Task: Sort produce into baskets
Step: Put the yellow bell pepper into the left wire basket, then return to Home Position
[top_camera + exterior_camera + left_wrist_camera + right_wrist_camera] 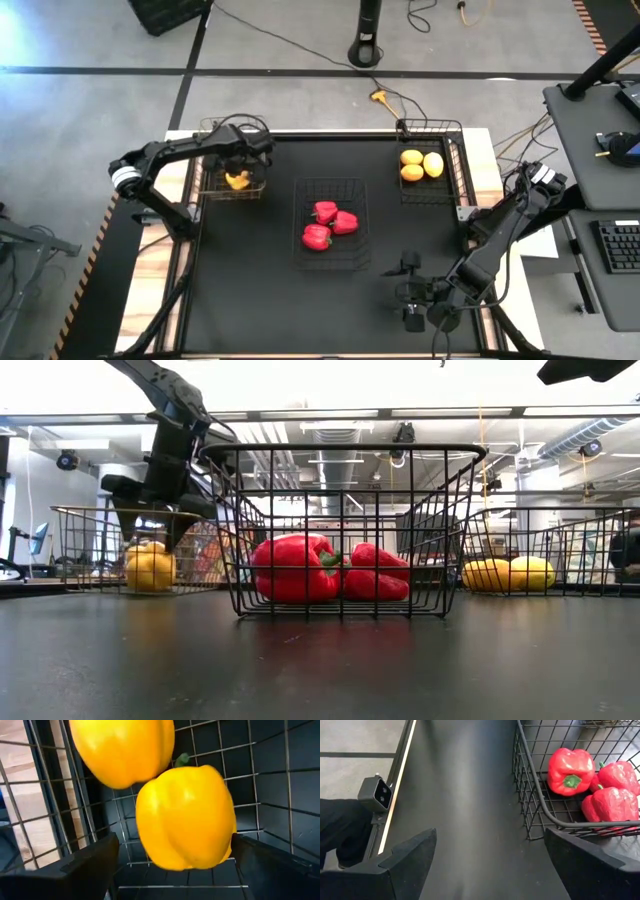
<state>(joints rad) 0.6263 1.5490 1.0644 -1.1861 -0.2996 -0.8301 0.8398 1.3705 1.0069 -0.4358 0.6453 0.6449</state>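
My left gripper (238, 170) is open, reaching down into the copper wire basket (208, 188) at the table's far left. Two yellow peppers (237, 181) lie in that basket. In the left wrist view one yellow pepper (185, 820) sits between the fingers, and the other (122, 747) lies beyond it. Three red peppers (328, 224) lie in the middle dark basket (300, 245). Three orange-yellow fruits (420, 164) lie in the dark basket (458, 180) at the far right. My right gripper (412, 292) is open and empty over the table's near right. My left gripper's fingers point down, one on either side of the nearer yellow pepper (220, 845). One finger (260, 865) stands right at the pepper's side; I cannot tell whether it touches. A gap shows at the other finger (95, 865). The pepper rests in the basket (150, 570).
The left and right baskets stand at the table's far corners, and the middle one stands nearer, around the table's centre. The black tabletop (260, 300) in front of them is bare. The middle basket's wire wall (530, 795) stands just ahead of my right gripper. A small camera block (380, 794) sits at the table's edge.
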